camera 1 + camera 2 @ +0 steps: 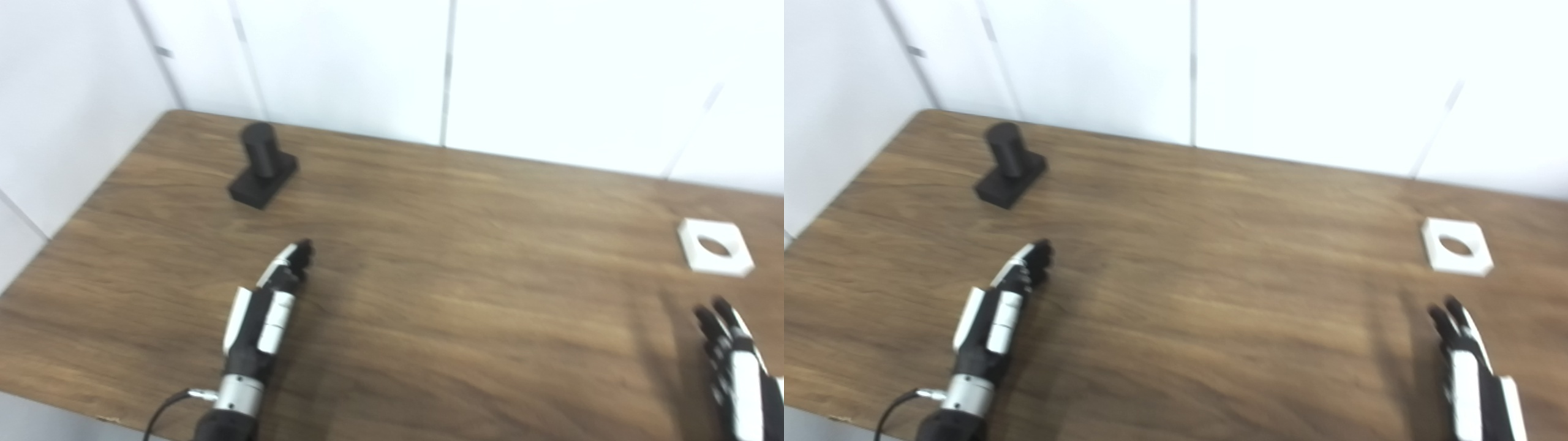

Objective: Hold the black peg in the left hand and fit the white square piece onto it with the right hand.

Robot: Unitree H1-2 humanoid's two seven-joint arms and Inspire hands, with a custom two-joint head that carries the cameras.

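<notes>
the black peg (263, 165), a stubby round cylinder rising upright from a flat rectangular black base, stands at the far left of the wooden table, close to the back edge, its base set at an angle to that edge. the white square piece (715, 247), a flat block with clipped corners and a round hole through its middle, lies flat at the far right, well apart from the peg. wood grain shows through the hole. neither item is touched or held; both rest free on the surface.

The peg (263, 165) stands far left on the table (459, 294) (upright), the square piece (715, 246) lying well apart at right.
</notes>
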